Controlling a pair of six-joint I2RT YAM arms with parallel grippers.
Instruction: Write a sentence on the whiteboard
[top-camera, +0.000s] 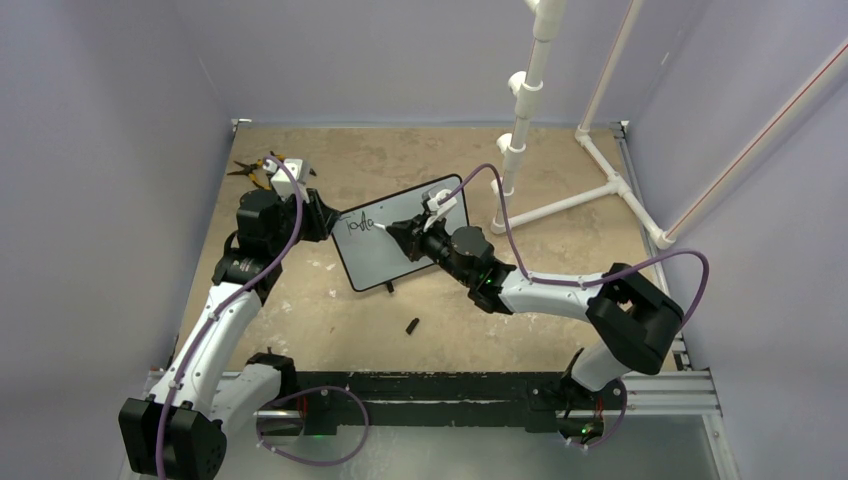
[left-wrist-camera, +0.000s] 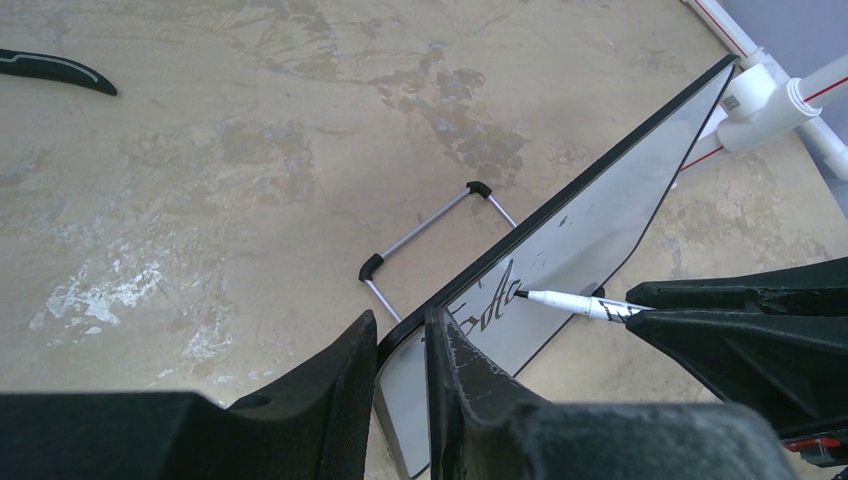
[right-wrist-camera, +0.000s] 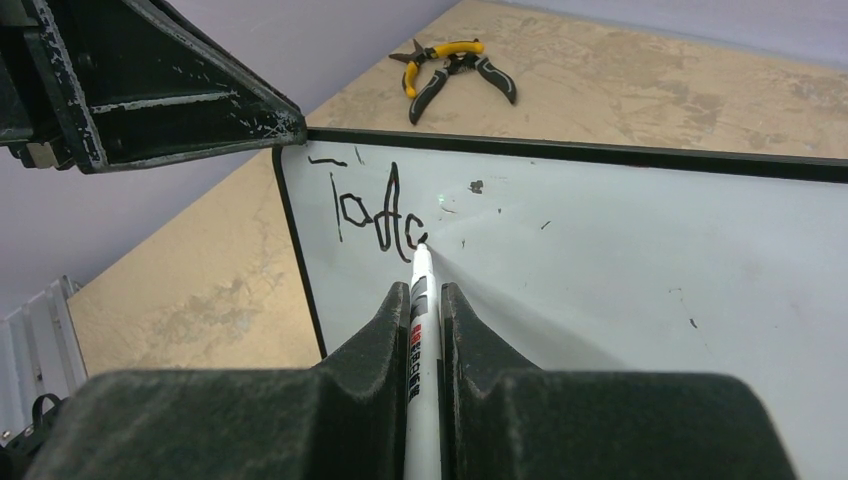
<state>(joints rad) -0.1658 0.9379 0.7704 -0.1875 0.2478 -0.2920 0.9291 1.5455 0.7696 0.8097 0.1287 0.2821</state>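
Reading poses off all three views for you. Left arm runs up the left side of the surface (top-camera: 330, 310), elbow bent, wrist turned right toward the board. Left hand (left-wrist-camera: 402, 328) is pinching the whiteboard (left-wrist-camera: 600, 215) at its left edge, with one finger (left-wrist-camera: 335, 375) behind the frame and the other on the writing face. Right arm comes in from the near right, forearm stretched left and low over the board's right part. Right hand (right-wrist-camera: 425, 295) is pressed together on the marker (right-wrist-camera: 421, 268). The barrel lies along the slot between the fingers and the tip touches the board face.

Whiteboard sits mid-surface between the two hands, tilted back on a wire stand (left-wrist-camera: 430, 225), long side running roughly left to right. The sentence (right-wrist-camera: 368, 212) is at the board's upper left corner. You can read "Tod" plus a part-formed fourth letter, with the marker tip right on that last stroke. A few small dark specks sit on the face to its right.

Counts:
- Two arms, two hands.
- One whiteboard, one marker, one line of writing.
- Two hand tools, one with yellow handles and one with black, on the surface far left, beyond the board and well apart from it.
- One small dark piece (top-camera: 412, 325) lying on the near side of the board; you can't tell what it is from these views.
- One white pipe frame (top-camera: 590, 192) at far right, with an upright post.
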